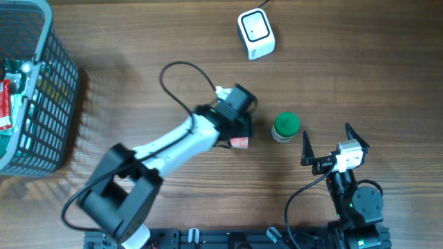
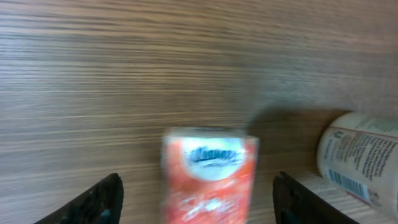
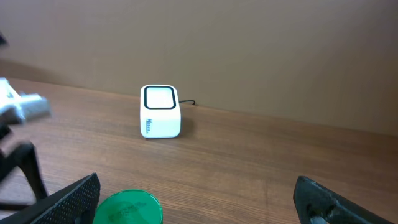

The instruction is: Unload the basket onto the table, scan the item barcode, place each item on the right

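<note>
A red tissue packet point(image 2: 208, 174) with a white oval logo lies on the wood table, blurred. It sits between the fingers of my left gripper point(image 2: 199, 202), which is open with a gap on each side of the packet. From overhead the packet point(image 1: 239, 142) shows just below the left gripper point(image 1: 235, 133). The white barcode scanner point(image 1: 256, 33) stands at the back of the table, and it also appears in the right wrist view as the scanner point(image 3: 160, 112). My right gripper point(image 1: 326, 131) is open and empty at the front right.
A green-lidded white bottle point(image 1: 285, 127) stands right of the packet, between the two grippers; its lid point(image 3: 127, 208) is by my right gripper's left finger. A grey wire basket point(image 1: 41, 104) with goods sits at the far left.
</note>
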Motion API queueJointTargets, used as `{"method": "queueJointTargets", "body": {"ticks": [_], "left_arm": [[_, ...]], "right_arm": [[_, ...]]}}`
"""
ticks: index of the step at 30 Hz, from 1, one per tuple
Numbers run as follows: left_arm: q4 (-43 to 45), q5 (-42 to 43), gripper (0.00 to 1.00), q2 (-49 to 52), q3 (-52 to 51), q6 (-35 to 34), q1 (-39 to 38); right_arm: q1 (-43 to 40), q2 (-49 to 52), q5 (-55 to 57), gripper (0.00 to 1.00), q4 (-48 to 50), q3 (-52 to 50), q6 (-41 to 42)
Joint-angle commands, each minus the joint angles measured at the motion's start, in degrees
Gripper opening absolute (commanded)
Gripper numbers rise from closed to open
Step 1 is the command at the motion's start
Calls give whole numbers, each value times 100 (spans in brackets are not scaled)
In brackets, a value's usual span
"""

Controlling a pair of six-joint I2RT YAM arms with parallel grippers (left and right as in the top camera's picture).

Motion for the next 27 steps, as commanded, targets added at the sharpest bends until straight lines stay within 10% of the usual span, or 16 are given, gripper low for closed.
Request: {"method": "queueJointTargets", "body": {"ticks": [1, 8, 27], "left_arm": [[-522, 546, 68, -229, 101, 579, 542], [-984, 1075, 35, -142, 101, 1397, 807], [-649, 1307, 23, -120, 101, 1123, 376]], "right_arm": [[-24, 9, 11, 100, 17, -4, -31], [-24, 9, 11, 100, 17, -4, -31], [-24, 7, 11, 100, 17, -4, -31]]}}
